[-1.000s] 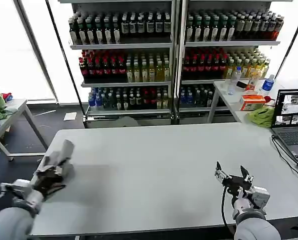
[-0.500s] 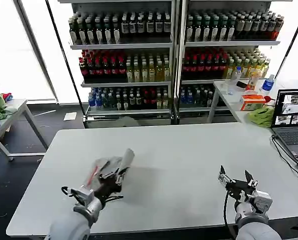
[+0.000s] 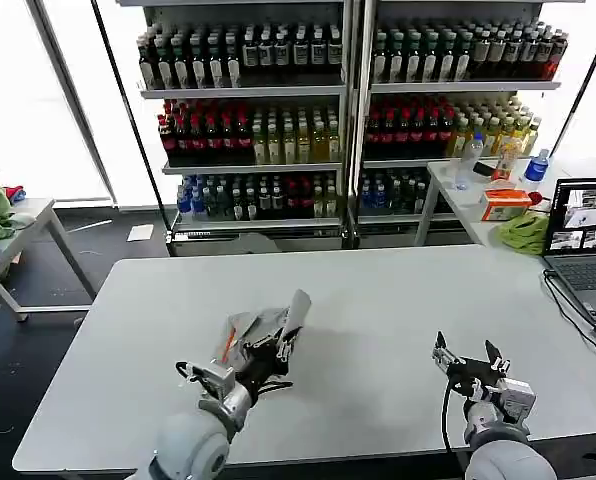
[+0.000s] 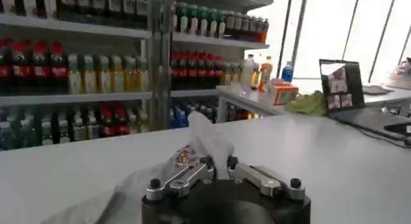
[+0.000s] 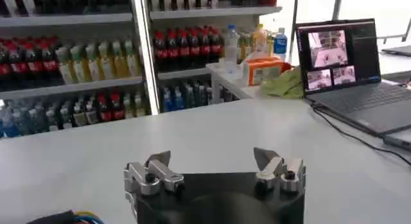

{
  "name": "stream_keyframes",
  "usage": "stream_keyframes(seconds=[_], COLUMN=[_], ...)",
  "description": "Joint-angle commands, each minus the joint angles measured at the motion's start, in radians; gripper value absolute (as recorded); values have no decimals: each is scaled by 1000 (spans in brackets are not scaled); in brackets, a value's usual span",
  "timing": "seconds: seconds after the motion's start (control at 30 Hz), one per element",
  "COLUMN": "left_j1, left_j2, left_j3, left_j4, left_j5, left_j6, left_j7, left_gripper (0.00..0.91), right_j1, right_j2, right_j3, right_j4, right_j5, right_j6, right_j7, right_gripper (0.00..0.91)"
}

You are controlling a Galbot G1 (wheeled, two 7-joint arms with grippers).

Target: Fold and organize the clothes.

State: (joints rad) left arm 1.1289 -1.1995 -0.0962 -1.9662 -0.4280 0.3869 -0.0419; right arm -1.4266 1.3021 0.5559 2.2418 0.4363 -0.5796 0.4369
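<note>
Left gripper point(image 3: 270, 348): low over the near-left part of the desk, pinched shut on a bunched light grey shirt; in the left wrist view point(image 4: 215, 165) cloth rises between the closed fingers.
Shirt point(image 3: 261, 331): crumpled into a wad at the left gripper, lifted just above the desk top, an orange strip showing on its left side; one pale corner sticks up toward the shelves. In the left wrist view point(image 4: 207, 137) it stands as a white peak above the gripper, and more fabric hangs down beside the wrist.
Right gripper point(image 3: 465, 359): near the front-right edge of the desk, fingers spread wide with nothing between them; the right wrist view point(image 5: 215, 167) shows the two tips well apart above bare surface.
Desk point(image 3: 378, 300): pale grey top, bare around both grippers.
Laptop point(image 3: 582, 240): open at the right edge of the desk, screen lit with small picture tiles, a black cable trailing from it along the desk edge.
Side table point(image 3: 458, 190): behind the laptop, carrying a bright green cloth point(image 3: 524, 232), an orange-and-white box point(image 3: 502, 204) and several bottles.
Drink shelves point(image 3: 338, 110): along the back wall, rows packed with bottles, dark ones on top, red and yellow in the middle, mixed below.
</note>
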Motion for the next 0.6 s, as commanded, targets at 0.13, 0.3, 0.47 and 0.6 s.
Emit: stream_keyframes(seconds=[0.13, 0.3, 0.47, 0.6], left_j1=[-111, -87, -70, -54], left_j2=[-84, -79, -53, -18], left_j3=[96, 93, 22, -50], left_j4=[113, 45, 31, 24], left_j5=[-58, -135, -130, -40], left_j6=[-146, -160, -141, -40], left_j7=[141, 134, 61, -48], left_gripper=[907, 907, 907, 907], right_j1=[35, 67, 101, 154], right_j2=[-12, -11, -12, -16], right_j3=[-22, -52, -82, -120], right_j4=[-64, -98, -105, -124], right_j5=[-8, -6, 71, 244], right_j6=[0, 0, 0, -1], right_j7=[-7, 0, 7, 42], right_gripper=[907, 907, 907, 907])
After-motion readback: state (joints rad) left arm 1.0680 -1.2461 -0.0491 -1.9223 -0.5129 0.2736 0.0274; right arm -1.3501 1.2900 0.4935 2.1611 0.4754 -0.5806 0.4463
